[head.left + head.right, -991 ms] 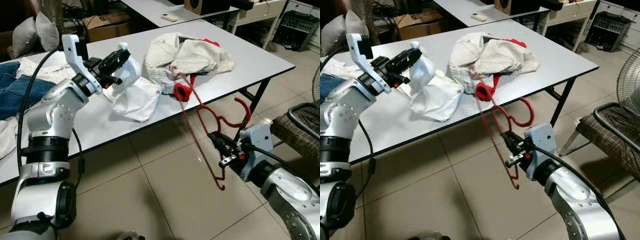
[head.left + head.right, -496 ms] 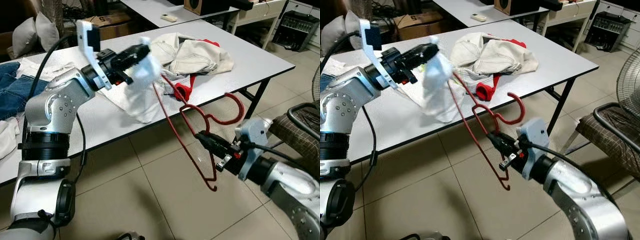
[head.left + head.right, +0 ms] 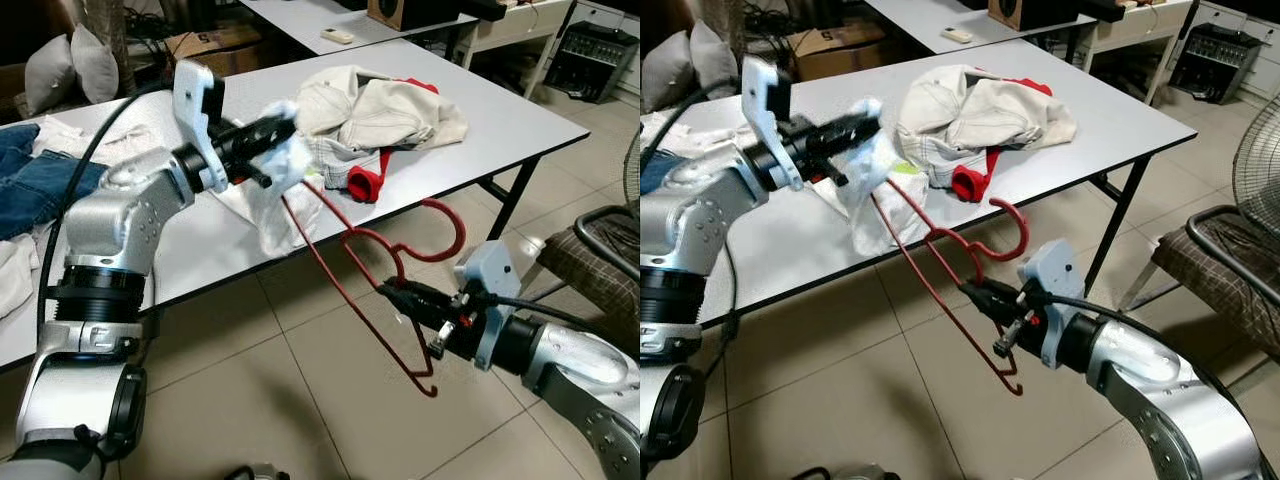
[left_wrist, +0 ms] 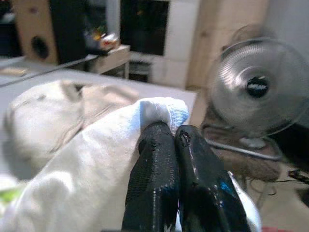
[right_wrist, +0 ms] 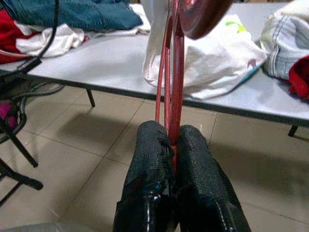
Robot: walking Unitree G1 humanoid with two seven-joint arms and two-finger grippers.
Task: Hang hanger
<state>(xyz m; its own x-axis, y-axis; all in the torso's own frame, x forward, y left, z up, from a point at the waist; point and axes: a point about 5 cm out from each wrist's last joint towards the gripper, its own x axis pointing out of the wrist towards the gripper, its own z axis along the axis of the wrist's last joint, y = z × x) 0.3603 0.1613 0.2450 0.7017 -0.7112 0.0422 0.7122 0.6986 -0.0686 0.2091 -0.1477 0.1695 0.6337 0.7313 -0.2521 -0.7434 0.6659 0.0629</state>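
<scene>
Right gripper: its two black fingers are pressed together on the thin red wire hanger, near the neck below the hook; the arm is low over the tiled floor, in front of the white table.
Left gripper: its fingers are closed on a fold of the white soft garment, lifted above the table edge.
Hanger place: it is in the air between the two arms, tilted; one shoulder end reaches up into the white garment, the other end hangs in the air by the right gripper.
Hanger handling: probably light and stiff, but thin and smooth, so it can turn or slide between the fingers; a hold near the neck seems the most steady.
Garment handling: soft and limp, it sags under the fingers; a hold at the collar or the opening probably helps the wire to go in.
Other things: a cream and red pile of clothes lies farther on the table, blue jeans at the left end.
</scene>
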